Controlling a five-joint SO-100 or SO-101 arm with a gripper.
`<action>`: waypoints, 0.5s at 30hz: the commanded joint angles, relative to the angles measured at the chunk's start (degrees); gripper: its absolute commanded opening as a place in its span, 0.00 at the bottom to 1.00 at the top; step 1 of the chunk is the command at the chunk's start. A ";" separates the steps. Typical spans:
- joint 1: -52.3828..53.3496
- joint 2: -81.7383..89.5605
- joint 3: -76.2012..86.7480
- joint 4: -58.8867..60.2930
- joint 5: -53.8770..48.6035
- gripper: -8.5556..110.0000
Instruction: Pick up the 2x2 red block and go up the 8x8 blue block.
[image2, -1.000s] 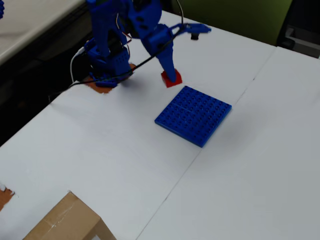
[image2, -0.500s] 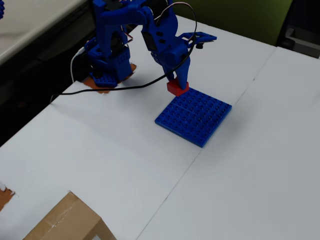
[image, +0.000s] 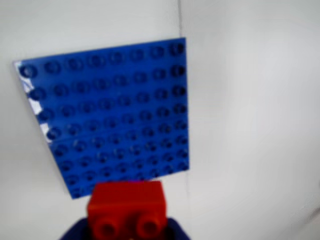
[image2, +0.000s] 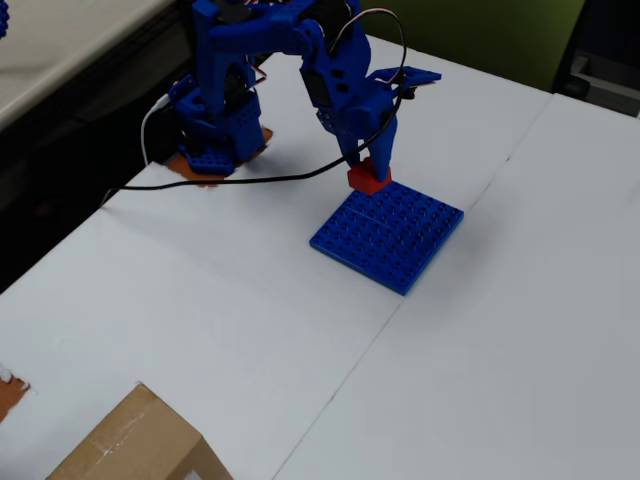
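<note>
The 2x2 red block (image: 127, 208) sits between my blue fingers at the bottom of the wrist view. In the overhead view my gripper (image2: 368, 168) is shut on the red block (image2: 368, 179) and holds it at the far edge of the 8x8 blue block (image2: 390, 234). The red block hangs well above the plate. The blue plate (image: 112, 112) fills the middle of the wrist view, flat on the white table, with no other brick on it.
The arm's base (image2: 215, 140) stands at the back left of the table with a black cable (image2: 230, 182) running along the surface. A cardboard box (image2: 135, 445) sits at the front left. A seam (image2: 400, 300) runs across the white table.
</note>
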 joint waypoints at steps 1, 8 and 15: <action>-0.88 -0.35 -3.69 -1.23 -1.05 0.08; -1.23 -3.96 -7.56 -1.23 -1.76 0.08; -1.32 -5.36 -7.65 -1.85 -2.72 0.08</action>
